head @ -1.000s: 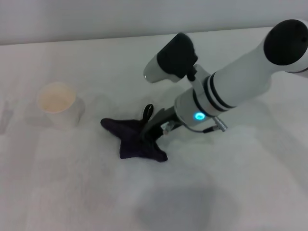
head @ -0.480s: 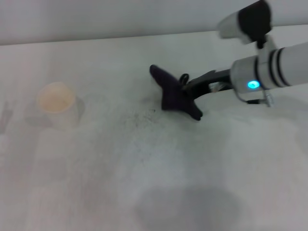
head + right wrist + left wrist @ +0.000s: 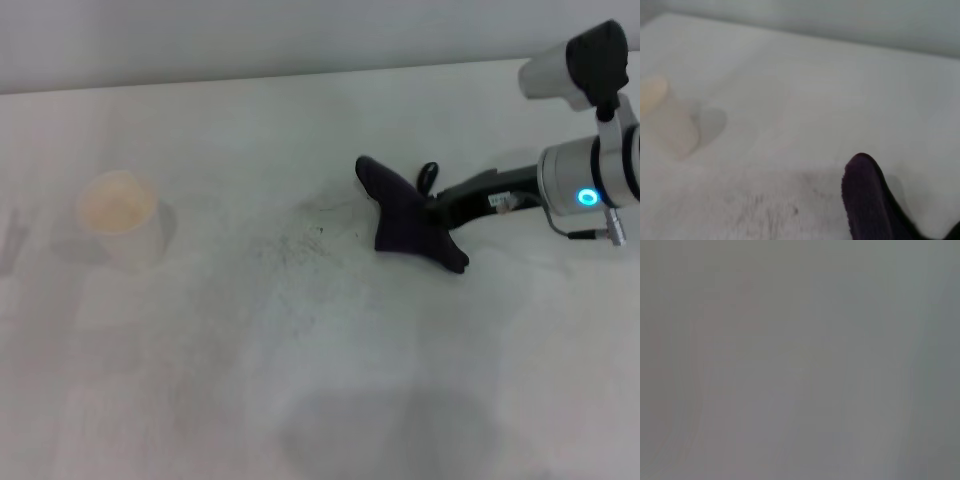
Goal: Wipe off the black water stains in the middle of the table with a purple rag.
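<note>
With the right tool clamped on the dark purple soft cloth rag, let go of it on the white bench beside the faint grey-black specks.

The rag is cut off at the 5 o'clock corner of the right wrist view. The right gripper's fingertips are hidden in its folds. Nothing can be made out in the left wrist view.
</note>
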